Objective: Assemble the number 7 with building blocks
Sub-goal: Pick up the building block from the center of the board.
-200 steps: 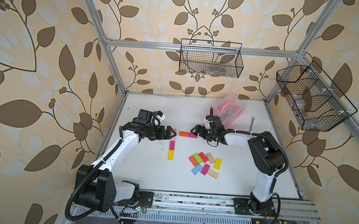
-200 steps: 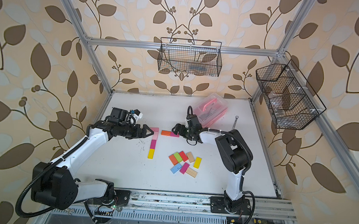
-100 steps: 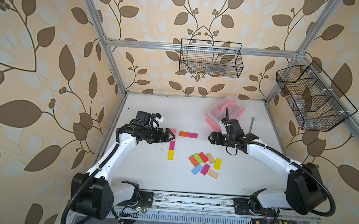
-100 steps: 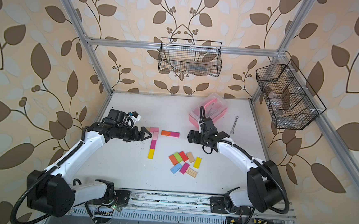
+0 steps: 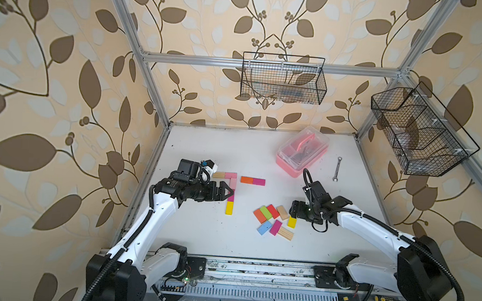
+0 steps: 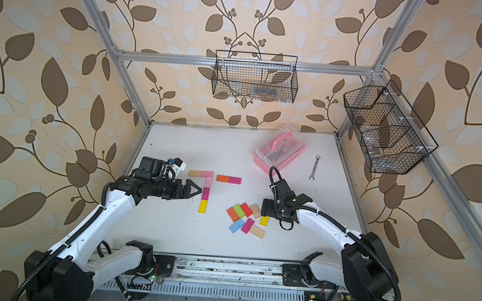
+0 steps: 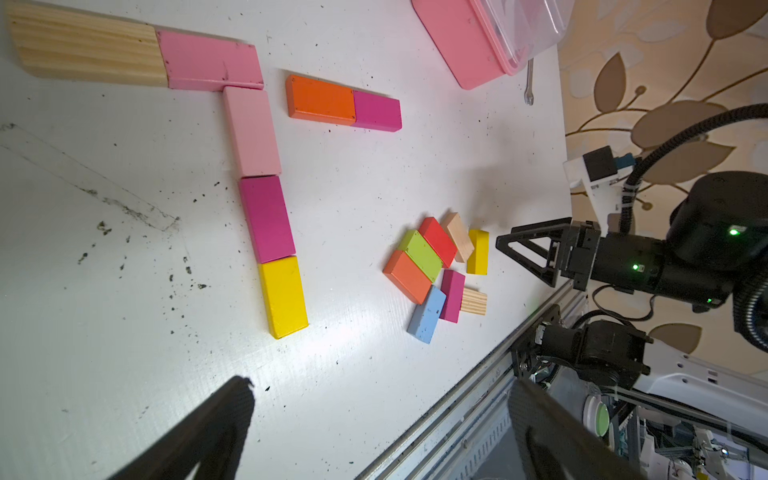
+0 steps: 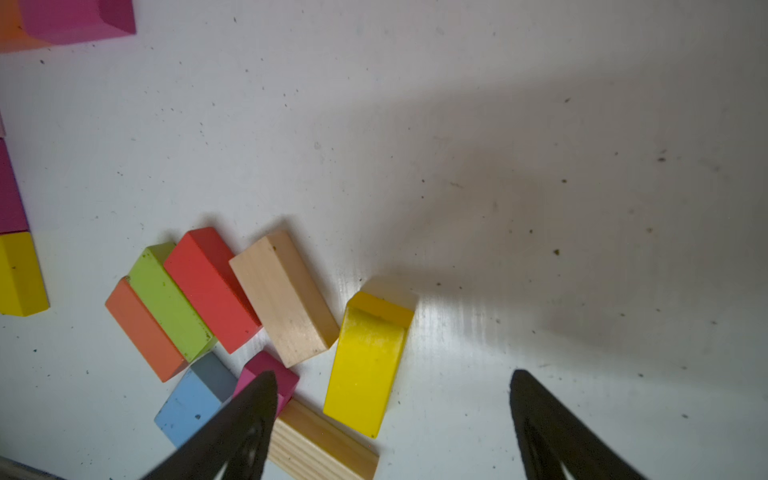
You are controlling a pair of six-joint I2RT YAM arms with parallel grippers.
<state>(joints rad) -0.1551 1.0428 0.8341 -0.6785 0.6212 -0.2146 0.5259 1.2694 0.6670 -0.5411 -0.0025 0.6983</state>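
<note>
**Status: one 7 laid, second bar placed**

My left jaws stand wide and empty beside the stem of the number 7 (image 5: 233,183) on the table (image 5: 200,234). Its bar is plain wood and pink. Its stem is pale pink, magenta and yellow. An orange-magenta pair (image 5: 253,181) lies just beside that bar. My right jaws, wide and empty, hover at the loose building blocks (image 5: 275,227), nearest the yellow block (image 8: 368,365).

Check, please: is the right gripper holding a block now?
No, the right gripper is open with nothing clamped, and the yellow block nearest to it lies flat on the table.
</note>
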